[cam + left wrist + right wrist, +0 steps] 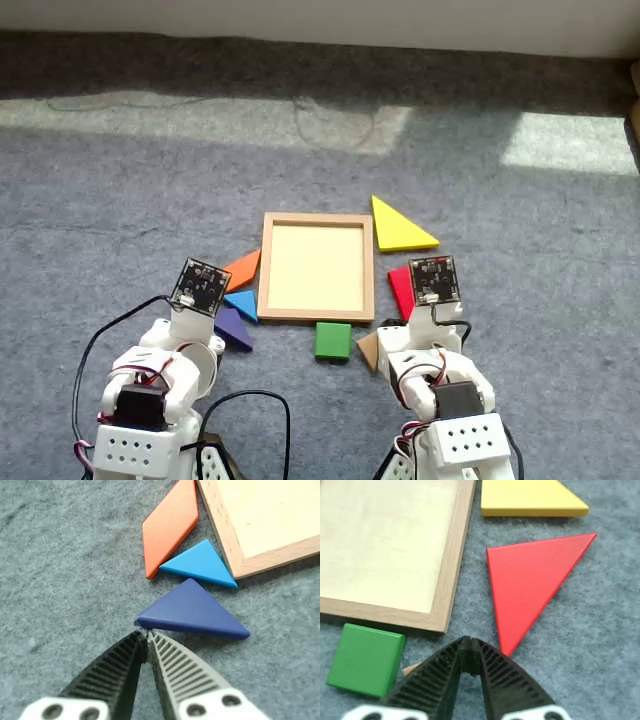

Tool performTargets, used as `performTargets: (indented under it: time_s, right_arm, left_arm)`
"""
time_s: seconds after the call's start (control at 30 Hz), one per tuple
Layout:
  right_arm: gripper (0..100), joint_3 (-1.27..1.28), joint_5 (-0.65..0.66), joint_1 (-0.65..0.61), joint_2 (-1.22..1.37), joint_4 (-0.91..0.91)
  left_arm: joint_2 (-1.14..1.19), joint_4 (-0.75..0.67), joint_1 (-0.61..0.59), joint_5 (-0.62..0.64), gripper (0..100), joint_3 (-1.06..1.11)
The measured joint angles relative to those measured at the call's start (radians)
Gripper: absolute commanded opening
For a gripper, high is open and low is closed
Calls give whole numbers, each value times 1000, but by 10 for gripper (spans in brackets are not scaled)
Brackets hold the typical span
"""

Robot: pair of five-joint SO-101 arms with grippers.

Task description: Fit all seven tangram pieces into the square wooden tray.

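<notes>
1. Left gripper [145, 636]: jaws together, nothing held, low over the carpet [120, 180].
2. Dark blue triangle [194, 614] lies straight ahead, one corner just at the tips. Its long edge runs across the line of reach (jaws need opening first, I'd say).
3. Past it: light blue triangle [200, 565], then orange parallelogram [170, 527], both just beside the wooden tray [220, 530]. The left arm is the nearer one for all three.
4. Right gripper [468, 644]: jaws together too, empty.
5. Red triangle [530, 580] is just beyond its tips, on the side away from the tray. Sharp corner nearest, long axis running away from the gripper. Yellow triangle [527, 497] is farther on.
6. Green square [365, 657] and tan triangle [368, 350] sit by the tray's near edge, closer to the right arm.
7. Tray is bare inside, all seven pieces on the carpet; no piece placed yet.
</notes>
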Motion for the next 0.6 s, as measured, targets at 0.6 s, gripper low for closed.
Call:
performTargets:
  time_s: [0.6]
  right_arm:
    - [5,0,-3,2,-63,0]
  left_arm:
    - [0,0,0,0,7,0]
